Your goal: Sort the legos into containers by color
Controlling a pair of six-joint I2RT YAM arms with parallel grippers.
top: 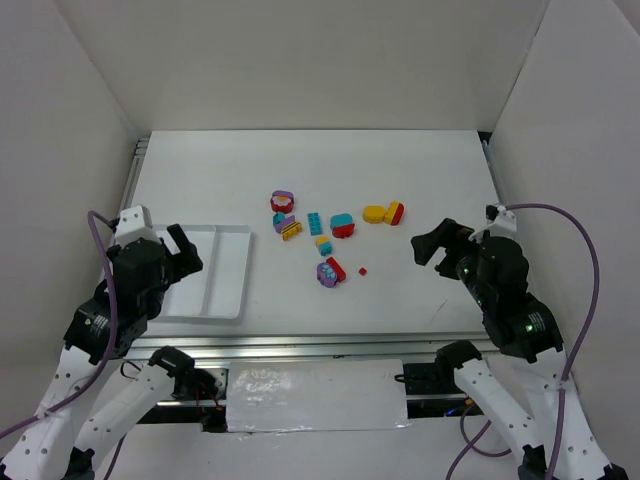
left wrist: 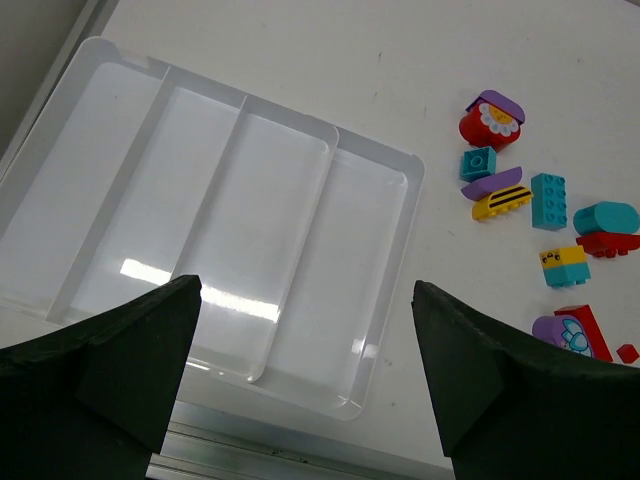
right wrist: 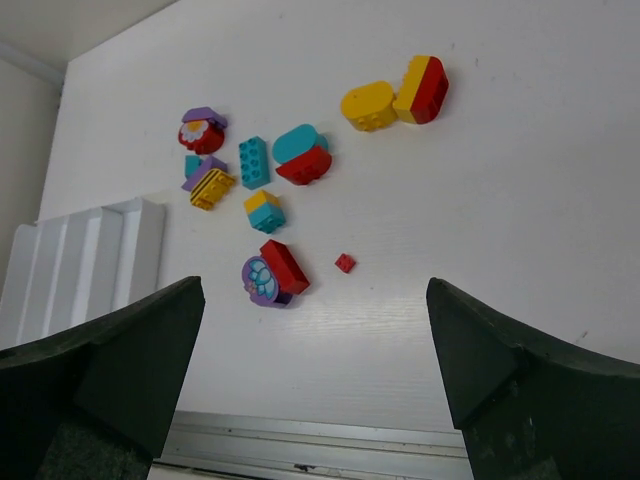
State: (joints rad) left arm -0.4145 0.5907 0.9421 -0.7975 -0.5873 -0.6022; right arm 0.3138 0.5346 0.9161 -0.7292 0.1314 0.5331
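Observation:
The legos lie loose in the middle of the table: a red and purple flower piece [top: 283,201], a teal studded brick [top: 314,224], a teal-on-red rounded piece [top: 342,225], a yellow rounded brick [top: 374,213], a purple piece with a red brick [top: 329,271] and a tiny red brick [top: 362,270]. The white tray [top: 247,232] with four long compartments lies at the left; no bricks show in it in the left wrist view [left wrist: 415,170]. My left gripper [top: 185,250] is open and empty above the tray's near end. My right gripper [top: 430,245] is open and empty, right of the legos.
White walls stand round the table on three sides. A metal rail [top: 300,350] runs along the near edge. The tray's right end shows in the right wrist view [right wrist: 100,250], left of the legos.

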